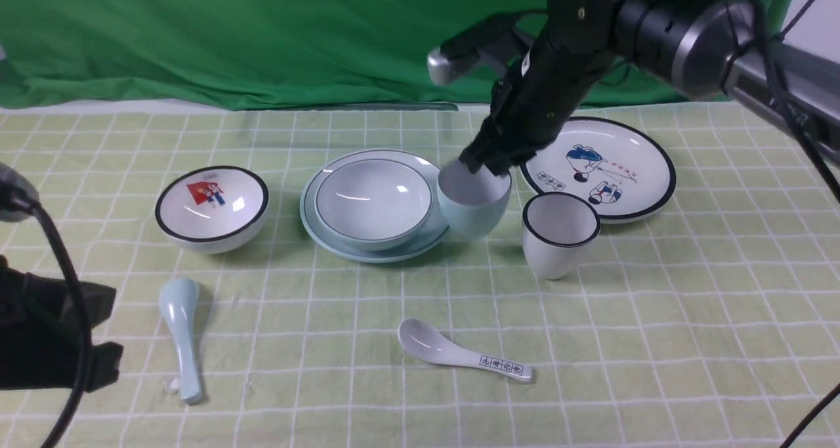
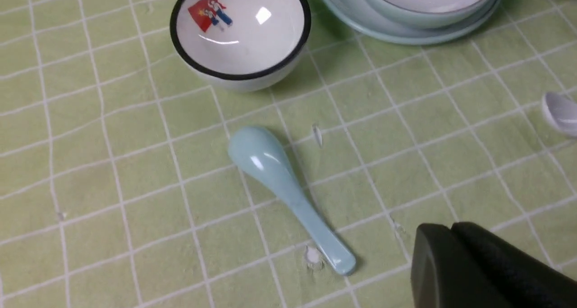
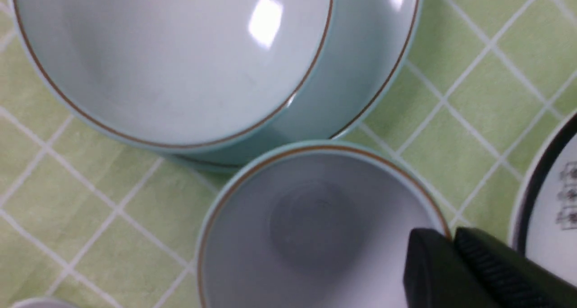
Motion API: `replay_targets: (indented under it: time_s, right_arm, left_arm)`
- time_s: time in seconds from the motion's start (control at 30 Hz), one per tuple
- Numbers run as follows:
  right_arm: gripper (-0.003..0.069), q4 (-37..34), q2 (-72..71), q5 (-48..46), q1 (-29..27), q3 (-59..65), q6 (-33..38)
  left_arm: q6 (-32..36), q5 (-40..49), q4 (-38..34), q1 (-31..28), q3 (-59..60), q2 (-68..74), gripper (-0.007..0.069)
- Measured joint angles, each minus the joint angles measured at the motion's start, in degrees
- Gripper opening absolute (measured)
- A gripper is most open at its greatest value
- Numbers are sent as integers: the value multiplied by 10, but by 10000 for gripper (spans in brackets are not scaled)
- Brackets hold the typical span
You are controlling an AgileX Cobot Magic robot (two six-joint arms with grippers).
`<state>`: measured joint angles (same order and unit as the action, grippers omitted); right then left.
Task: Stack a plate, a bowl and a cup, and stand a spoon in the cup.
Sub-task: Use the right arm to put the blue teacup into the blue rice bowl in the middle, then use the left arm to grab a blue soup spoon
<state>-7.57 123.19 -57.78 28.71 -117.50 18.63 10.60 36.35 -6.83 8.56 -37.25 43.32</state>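
The pale blue bowl (image 1: 374, 202) sits in the pale blue plate (image 1: 328, 235) at the table's middle; both show in the right wrist view, bowl (image 3: 171, 60) and plate (image 3: 360, 69). My right gripper (image 1: 489, 166) is shut on the far rim of the pale blue cup (image 1: 474, 202), one finger inside, one outside (image 3: 451, 247). The cup (image 3: 311, 236) is tilted and held just right of the plate, by its edge. The pale blue spoon (image 1: 182, 336) lies at the front left, also in the left wrist view (image 2: 284, 186). My left gripper (image 2: 451, 229) is shut and empty near the spoon's handle end.
A white black-rimmed bowl (image 1: 211, 205) with a red picture stands left of the plate. A white black-rimmed cup (image 1: 559, 233) and a cartoon plate (image 1: 600, 166) are to the right. A white printed spoon (image 1: 459, 353) lies in front.
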Motion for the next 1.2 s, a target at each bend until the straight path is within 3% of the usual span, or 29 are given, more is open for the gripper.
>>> replay_targets:
  time_s: [0.27, 0.53, 0.7, 0.73, 0.8, 0.93, 1.07, 1.2]
  right_arm:
    - [64, -5, 29, 89, 76, -59, -11]
    - [91, 3, 90, 128, 77, -59, -40]
    - [199, 4, 89, 139, 77, -60, -39]
    - [267, 4, 89, 138, 77, -60, -39]
    - [324, 4, 88, 136, 77, -62, -39]
    - [375, 3, 77, 88, 77, -90, -40]
    - [347, 2, 41, 13, 77, -132, -37]
    - [232, 4, -26, -85, 77, -164, -5]
  left_arm:
    - [-41, -40, -22, 0, 10, 19, -30]
    - [-42, -36, -27, 0, 10, 20, -30]
    - [-43, -35, -19, 0, 10, 20, -30]
    - [-44, -35, -13, 0, 10, 20, -30]
    - [-54, -35, -8, 0, 10, 21, -30]
    - [-62, -33, -3, 0, 10, 37, -29]
    - [-63, -18, -1, 0, 10, 73, -29]
    - [-67, -6, 37, 0, 10, 134, -29]
